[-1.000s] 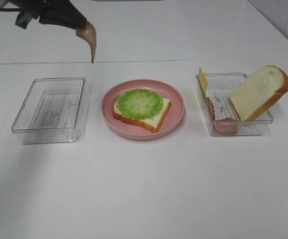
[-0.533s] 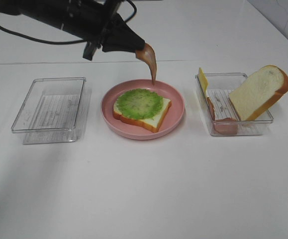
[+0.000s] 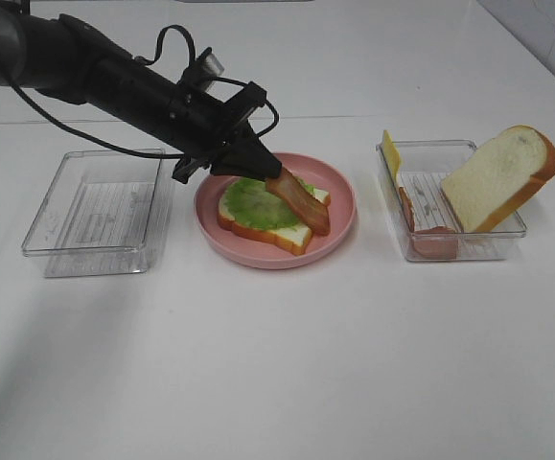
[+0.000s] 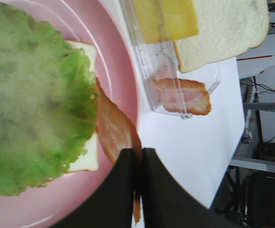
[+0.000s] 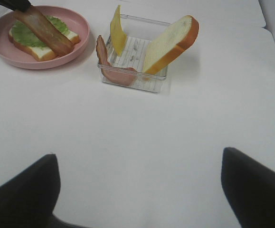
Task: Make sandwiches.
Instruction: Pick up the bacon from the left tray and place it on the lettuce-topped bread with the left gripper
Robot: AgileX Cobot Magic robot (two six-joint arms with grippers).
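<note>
- Left claw (image 4: 137, 154): reaches from the left over the pink plate (image 3: 344, 196). Jaws narrow, pinched on one end of the brown bacon strip (image 3: 304, 204).
- Bacon strip: slants down from the claw across the lettuce (image 3: 251, 202). Its lower end rests at the edge of the bread slice (image 3: 294, 236) nearest the right tray (image 3: 464, 251). The held end is raised, so the strip does not lie flat.
- Sandwich in progress: sits at the middle of the pink plate, at table centre. One bread slice is at the bottom, the ruffled green lettuce covers most of it, and the bacon touches the top.
- Left tray (image 3: 95, 206): clear plastic, just beside the plate on the left arm's side.
- Right tray: clear plastic, on the other side of the plate.
  - The second bread slice (image 3: 499, 177) stands tilted, leaning on the outer rim.
  - The yellow cheese slice (image 3: 390, 153) stands on edge against the wall nearest the plate.
  - The second bacon strip (image 3: 435, 241) is slumped in the near corner.
- Right claw (image 5: 139, 190): jaws spread wide, holding nothing. It hangs over bare white table (image 3: 277, 364), well apart from the right tray. Only the two dark fingertips (image 5: 30, 190) show in the wrist view.
</note>
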